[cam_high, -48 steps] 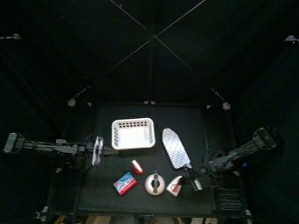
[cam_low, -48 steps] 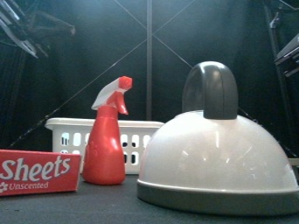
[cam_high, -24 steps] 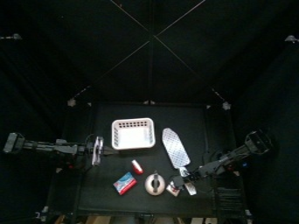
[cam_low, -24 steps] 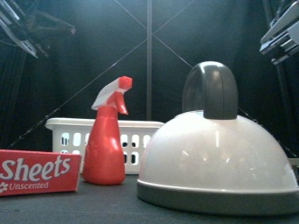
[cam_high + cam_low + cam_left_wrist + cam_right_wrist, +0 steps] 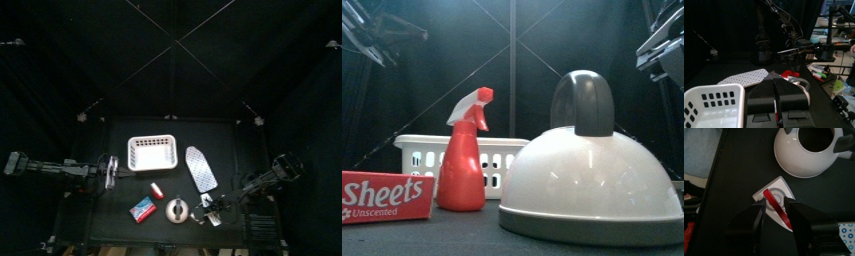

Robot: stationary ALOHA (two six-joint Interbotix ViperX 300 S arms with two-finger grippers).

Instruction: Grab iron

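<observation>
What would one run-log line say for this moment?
right end effector: open, over iron | left end effector: shut, resting beside basket

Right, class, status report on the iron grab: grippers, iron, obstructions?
Right gripper open, straddling small white wedge-shaped iron's red handle. Left gripper shut, parked beside white slotted basket. Nothing in the way.

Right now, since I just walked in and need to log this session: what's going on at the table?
The right gripper is down over the iron at the table's front edge, beside the grey-white oval object. Its jaws are open on either side of the iron's red handle and not yet closed on it. The left arm rests at the table's left side, its gripper shut, next to the white basket. The grey dotted board, spray bottle and red box sit untouched.
</observation>
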